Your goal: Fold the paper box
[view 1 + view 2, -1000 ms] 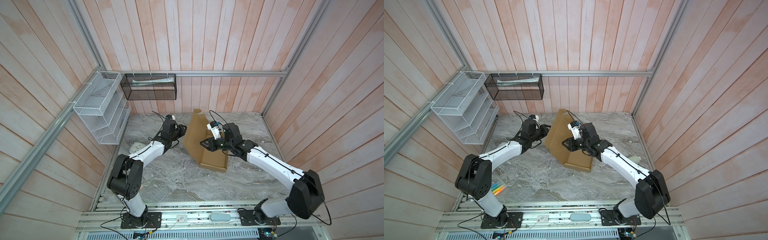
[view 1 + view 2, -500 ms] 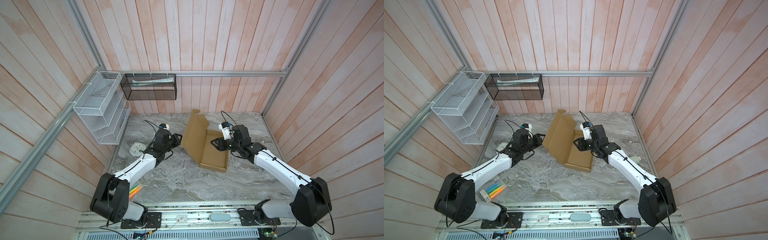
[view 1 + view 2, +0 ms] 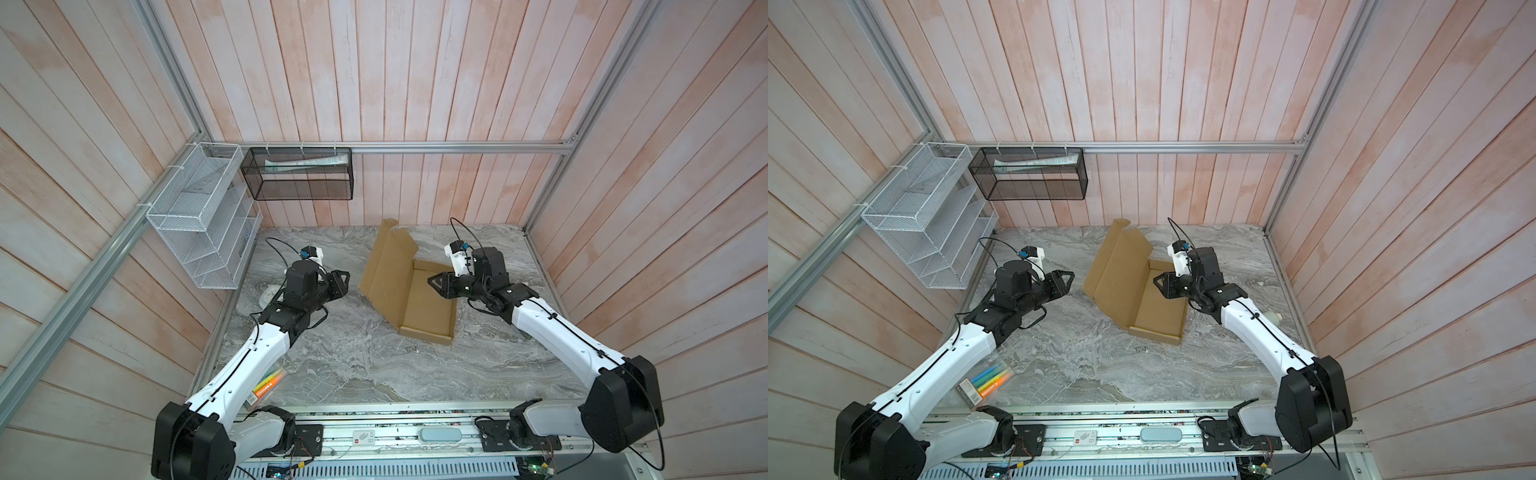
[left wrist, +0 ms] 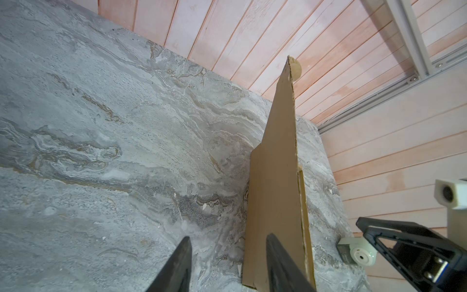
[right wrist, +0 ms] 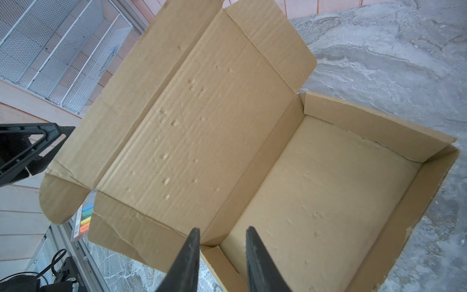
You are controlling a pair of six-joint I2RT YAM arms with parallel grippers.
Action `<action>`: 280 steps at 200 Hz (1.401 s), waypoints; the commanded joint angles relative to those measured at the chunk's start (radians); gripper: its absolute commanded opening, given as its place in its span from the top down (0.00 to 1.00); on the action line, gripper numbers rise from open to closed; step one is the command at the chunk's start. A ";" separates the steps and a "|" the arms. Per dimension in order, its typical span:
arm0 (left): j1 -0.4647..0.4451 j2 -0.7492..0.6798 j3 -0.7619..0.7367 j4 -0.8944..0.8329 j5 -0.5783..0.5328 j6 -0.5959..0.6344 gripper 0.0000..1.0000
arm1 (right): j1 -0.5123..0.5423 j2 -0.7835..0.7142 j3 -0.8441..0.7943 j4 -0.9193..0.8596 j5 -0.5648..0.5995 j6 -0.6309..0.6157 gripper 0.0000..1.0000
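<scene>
Paper box (image 3: 405, 286) mid-table (image 3: 353, 365), lid (image 3: 386, 266) raised toward frame left.
Left claw (image 3: 345, 284) and right claw (image 3: 432, 284) both gape, empty; best pin the base (image 3: 430, 309) while pushing the lid over.

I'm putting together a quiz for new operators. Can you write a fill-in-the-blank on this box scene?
1. The paper box has its lid ___.
2. The left tool holds ___.
3. Beside the white wire rack hangs a ___ mesh basket.
Missing words: open; nothing; black.
</scene>
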 commanded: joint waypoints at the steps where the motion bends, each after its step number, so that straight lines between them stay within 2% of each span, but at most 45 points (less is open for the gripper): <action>1: 0.043 0.029 0.098 -0.089 0.127 0.127 0.48 | -0.008 -0.032 -0.006 0.001 -0.019 -0.021 0.68; 22: 0.078 0.087 0.179 -0.123 0.240 0.189 0.48 | -0.011 -0.044 -0.014 -0.004 -0.022 -0.020 0.68; 57: 0.103 0.186 0.298 -0.146 0.362 0.249 0.48 | -0.015 -0.065 -0.030 -0.012 -0.018 -0.018 0.67; 123: 0.101 0.366 0.456 -0.175 0.456 0.278 0.49 | -0.033 -0.086 -0.064 -0.002 -0.023 -0.019 0.67; 161: 0.073 0.450 0.527 -0.211 0.458 0.310 0.51 | -0.045 -0.079 -0.073 0.011 -0.045 -0.018 0.67; 232: 0.010 0.598 0.691 -0.325 0.354 0.380 0.53 | -0.056 -0.095 -0.097 0.020 -0.057 -0.015 0.67; 280: -0.015 0.680 0.814 -0.400 0.341 0.423 0.57 | -0.065 -0.113 -0.113 0.027 -0.061 -0.011 0.67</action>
